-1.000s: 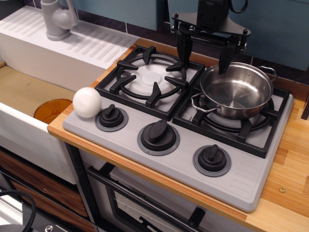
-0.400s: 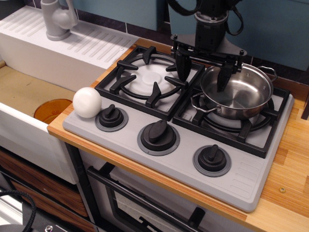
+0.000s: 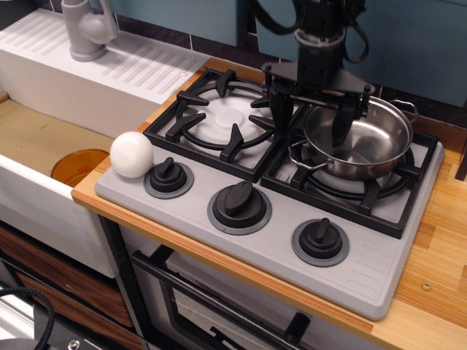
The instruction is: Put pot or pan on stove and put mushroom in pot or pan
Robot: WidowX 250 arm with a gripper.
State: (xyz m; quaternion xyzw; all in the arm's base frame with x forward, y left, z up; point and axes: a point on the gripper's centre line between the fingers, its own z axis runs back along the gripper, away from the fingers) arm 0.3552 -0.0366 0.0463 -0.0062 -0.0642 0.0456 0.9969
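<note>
Compared with the frame one second earlier, the gripper (image 3: 312, 120) has descended slightly over the left rim of the pan, while the pan and the mushroom have not shifted. From the left: a white ridged drainboard (image 3: 139, 65) with a grey tap (image 3: 86, 28) occupies the far corner, beside a sunken basin holding an orange bowl (image 3: 78, 166). The mushroom (image 3: 131, 154) rests at the left front corner of the stove (image 3: 292, 251), touching the grey panel beside the leftmost knob (image 3: 168, 176), well apart from the pan; it therefore remains to be collected. The left burner grate (image 3: 222, 120) is unoccupied. The pan (image 3: 357, 137) sits on the right burner grate, slightly tilted, so the first part of the task appears complete. The jaws are spread wide, one finger outside the pan wall and one inside the bowl, straddling the rim without clamping it. This posture suggests either a release or a regrip of the rim; which one cannot be determined. The stove is set into a wooden counter (image 3: 438, 240) with an oven door below, and a blue-grey wall stands behind.
</note>
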